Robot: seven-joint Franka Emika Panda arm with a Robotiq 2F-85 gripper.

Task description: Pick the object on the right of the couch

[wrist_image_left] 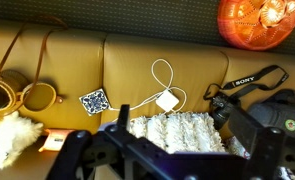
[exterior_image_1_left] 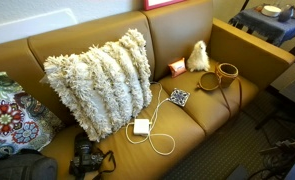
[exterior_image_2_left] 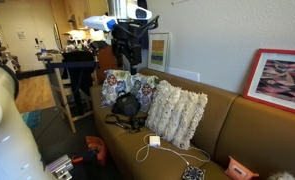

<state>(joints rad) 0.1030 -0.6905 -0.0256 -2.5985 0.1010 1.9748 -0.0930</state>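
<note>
The object is a small round tan woven basket with a thin brown loop strap, sitting on the right seat of the mustard-brown leather couch. In the wrist view the basket lies at the far left edge. My gripper hangs open high above the couch, over the fluffy pillow and far from the basket, with nothing between its dark fingers. In an exterior view the gripper is up in the air above the couch's left end.
A cream fluffy toy and a small orange-red item lie beside the basket. On the seat are a patterned coaster, a white charger with cable, a black camera, a shaggy cream pillow and a patterned pillow.
</note>
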